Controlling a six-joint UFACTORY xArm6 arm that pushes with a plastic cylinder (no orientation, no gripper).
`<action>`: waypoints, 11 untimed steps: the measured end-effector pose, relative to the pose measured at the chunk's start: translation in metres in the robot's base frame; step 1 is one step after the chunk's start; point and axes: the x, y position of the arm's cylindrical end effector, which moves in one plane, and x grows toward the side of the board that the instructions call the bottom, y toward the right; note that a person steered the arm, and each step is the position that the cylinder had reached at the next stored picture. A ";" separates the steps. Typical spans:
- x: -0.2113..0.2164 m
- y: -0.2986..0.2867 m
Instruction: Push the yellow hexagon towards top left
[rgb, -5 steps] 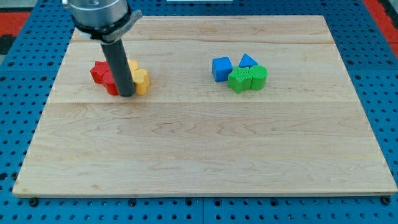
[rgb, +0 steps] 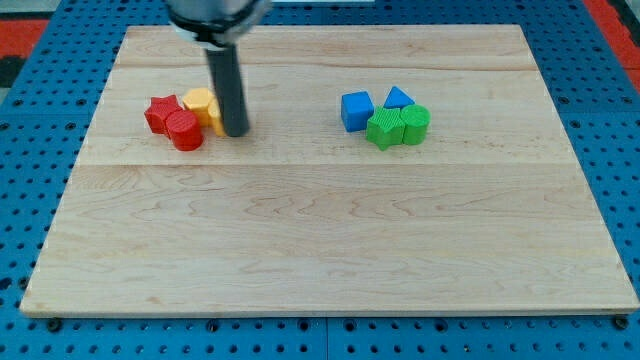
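While my tip (rgb: 236, 131) touches its right, the yellow hexagon (rgb: 201, 103) sits left.

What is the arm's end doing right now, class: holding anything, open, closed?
No gripper here: my tip is a bare rod, holding nothing, set down at the view's right edge of the yellow blocks, beside the red blocks.

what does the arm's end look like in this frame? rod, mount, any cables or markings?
My tip ends a straight, round, plain dark grey rod. Above it, at the view's top, sits a wider dark round mount, cut off by the frame edge. No cables or markings show.
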 end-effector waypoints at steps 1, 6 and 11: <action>-0.012 -0.017; -0.041 -0.068; -0.050 -0.078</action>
